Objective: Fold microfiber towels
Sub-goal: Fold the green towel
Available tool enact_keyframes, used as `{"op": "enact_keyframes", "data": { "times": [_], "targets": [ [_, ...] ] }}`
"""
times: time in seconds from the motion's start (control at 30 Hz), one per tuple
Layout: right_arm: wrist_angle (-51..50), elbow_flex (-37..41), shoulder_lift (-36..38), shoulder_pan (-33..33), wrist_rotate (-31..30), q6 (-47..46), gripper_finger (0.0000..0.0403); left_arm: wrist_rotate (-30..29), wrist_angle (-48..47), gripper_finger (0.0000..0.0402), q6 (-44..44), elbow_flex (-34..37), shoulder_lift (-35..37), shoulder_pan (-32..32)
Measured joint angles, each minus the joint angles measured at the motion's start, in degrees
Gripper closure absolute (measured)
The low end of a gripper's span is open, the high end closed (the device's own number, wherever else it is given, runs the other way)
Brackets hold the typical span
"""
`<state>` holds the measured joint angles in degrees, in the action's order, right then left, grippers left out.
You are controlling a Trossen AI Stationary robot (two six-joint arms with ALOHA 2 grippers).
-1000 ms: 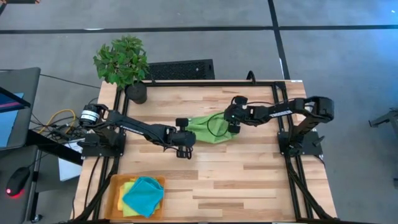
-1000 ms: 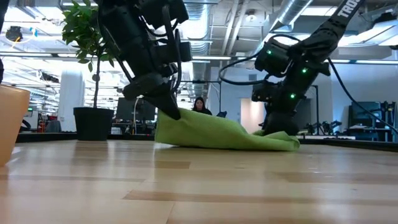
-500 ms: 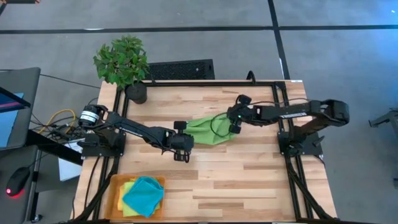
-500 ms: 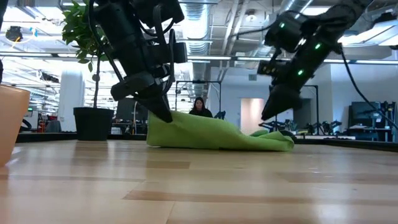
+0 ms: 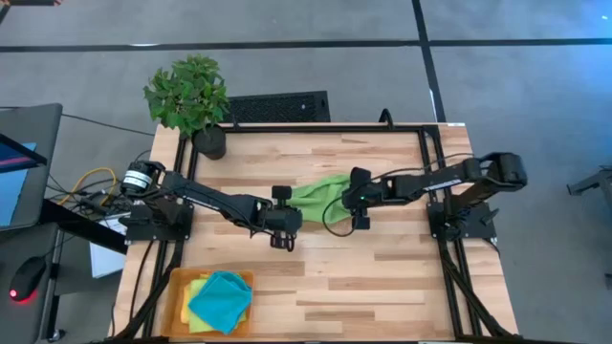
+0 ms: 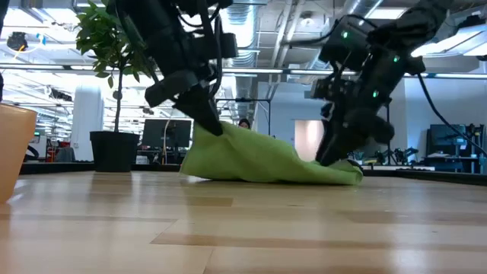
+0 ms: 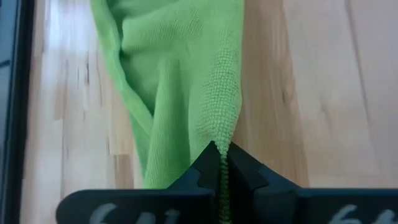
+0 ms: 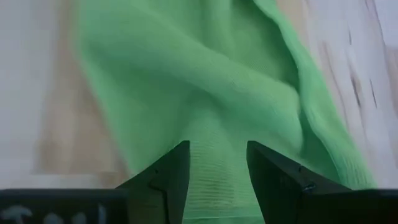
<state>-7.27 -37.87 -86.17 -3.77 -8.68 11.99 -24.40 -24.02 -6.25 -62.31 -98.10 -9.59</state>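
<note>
A lime green microfiber towel point(image 5: 320, 194) lies bunched at the table's middle and shows as a low mound in the low view point(image 6: 262, 160). My left gripper point(image 5: 287, 216) is at its left end, shut on it point(image 7: 221, 152). My right gripper point(image 5: 352, 206) is at the towel's right end, open and pointing steeply down. A ridge of the cloth point(image 8: 214, 149) runs between its fingers. The towel's right end point(image 6: 346, 175) rests on the table. A teal towel point(image 5: 222, 298), a yellow one and a green one lie stacked in the orange tray point(image 5: 178, 287). My left gripper pinches the towel's stitched hem point(image 7: 225, 127) between its two shut fingers. The fingers slant down from the table's left. The held edge point(image 6: 222, 131) is lifted off the table, and the cloth slopes down from it onto the wood. My right gripper has cloth between its open fingers point(image 8: 171, 177); whether they touch it, I cannot tell.
A potted plant point(image 5: 189, 96) stands at the table's far left corner, its pot point(image 5: 210, 141) on the wood. The orange tray sits at the near left corner and shows at the low view's left edge point(image 6: 14, 148). Bare wood lies right of the tray.
My right gripper has swung from the towel's far right side toward the table's near edge. It rose on the way, then came down again at the towel's right end, still open. The towel is now more bunched.
</note>
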Motion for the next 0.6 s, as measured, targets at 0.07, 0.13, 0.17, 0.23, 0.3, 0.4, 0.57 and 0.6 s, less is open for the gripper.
{"op": "enact_keyframes", "data": {
  "times": [0.07,0.13,0.17,0.23,0.3,0.4,0.57,0.6],
  "targets": [
    [0.1,0.0,-1.1,-0.5,-0.6,0.0,0.0220,0.0,-1.2,0.0401,-0.4,-0.9,0.0,-0.3],
    [0.3,0.0,-2.2,-1.1,-0.5,0.0,0.0220,0.0,-3.2,0.0401,-0.3,-1.8,0.0,-0.7],
    [0.1,0.0,-2.5,-1.6,-0.4,0.0,0.0220,0.0,-4.4,0.0401,-0.1,-2.4,0.0,-0.9],
    [0.8,0.0,-3.6,-3.0,-0.4,0.0,0.0220,-0.1,-5.9,0.0401,0.0,-3.5,0.0,-1.3],
    [0.3,0.0,-4.9,-4.6,-0.4,0.0,0.0220,0.0,-7.3,0.0401,0.1,-4.3,0.0,-1.8],
    [2.3,-0.2,-6.8,-6.9,-0.4,-0.1,0.0220,0.0,-9.0,0.0401,0.1,-5.2,0.0,-2.8],
    [3.7,-0.2,-7.1,-8.4,-0.1,0.2,0.0220,1.1,-12.6,0.0401,3.4,-5.6,0.0,-4.2],
    [3.2,-0.1,-6.6,-8.4,-0.1,0.4,0.0220,2.0,-12.7,0.0401,4.6,-5.6,-0.1,-4.3]
  ]
}}
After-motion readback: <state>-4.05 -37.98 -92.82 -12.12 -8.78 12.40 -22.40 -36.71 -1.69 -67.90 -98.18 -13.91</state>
